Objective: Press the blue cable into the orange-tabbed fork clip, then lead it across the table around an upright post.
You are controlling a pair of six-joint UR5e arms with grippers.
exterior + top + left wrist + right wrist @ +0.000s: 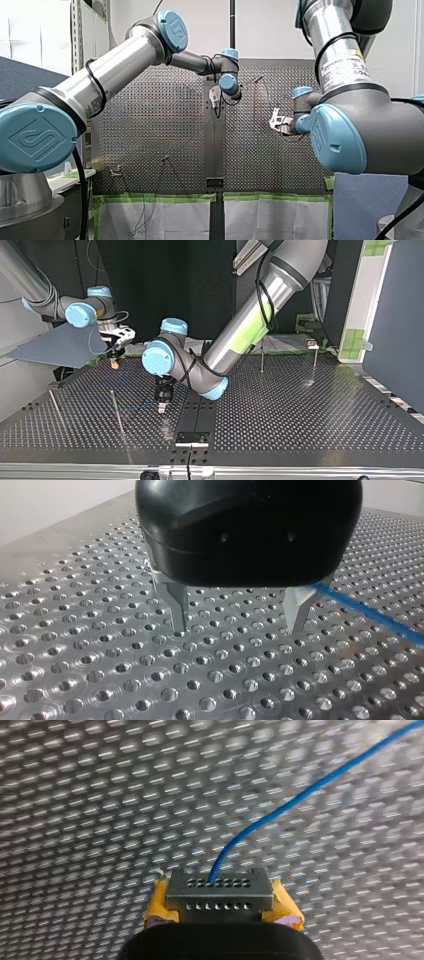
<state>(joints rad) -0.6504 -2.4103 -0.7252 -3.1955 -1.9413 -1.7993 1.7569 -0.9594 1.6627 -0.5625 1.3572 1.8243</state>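
The blue cable (300, 795) runs out from between the yellow pads of my right gripper (220, 892), which is shut on it above the perforated table. In the top view my right gripper (116, 360) hangs at the back left. My left gripper (237, 627) is black with metal fingers (177, 605). It stands open, tips just above the table, with nothing between them. The cable (370, 612) runs above the table and passes just outside one finger. In the top view my left gripper (161, 407) points down near the table's middle. The orange-tabbed clip does not show clearly.
Thin upright posts stand on the table (280, 410): one (117, 412) close to my left gripper, one (55, 407) further left, and two (261, 357) at the back right. A small fixture (311, 344) sits at the back right edge.
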